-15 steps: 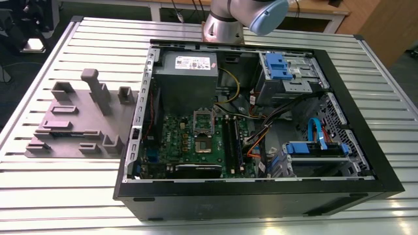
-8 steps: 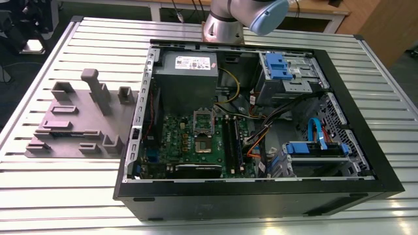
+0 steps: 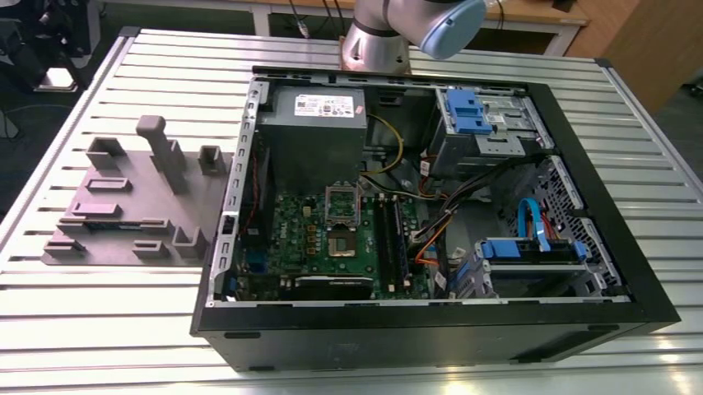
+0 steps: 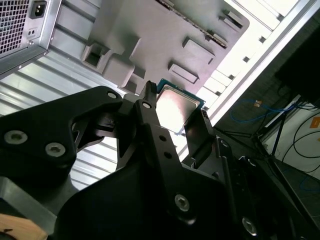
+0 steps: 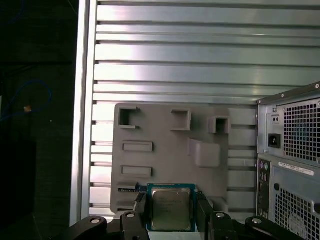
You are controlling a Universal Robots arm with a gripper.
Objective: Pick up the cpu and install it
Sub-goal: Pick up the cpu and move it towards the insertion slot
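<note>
In the first wrist view the gripper (image 5: 171, 200) is clenched on the cpu (image 5: 170, 212), with one finger against each of two opposite edges and the shiny top facing the camera. The chip appears to hang in the air over one edge of the mauve-grey tray (image 5: 165, 135) and is not seated in it. In the exterior view the socket frame (image 3: 342, 220) lies inside the open computer case (image 3: 439, 333), at about three o'clock from the tray and six o'clock from the power supply (image 3: 316, 123). The frame's long axis runs twelve to six. The chip is nearly square, so its turn relative to the frame cannot be judged.
</note>
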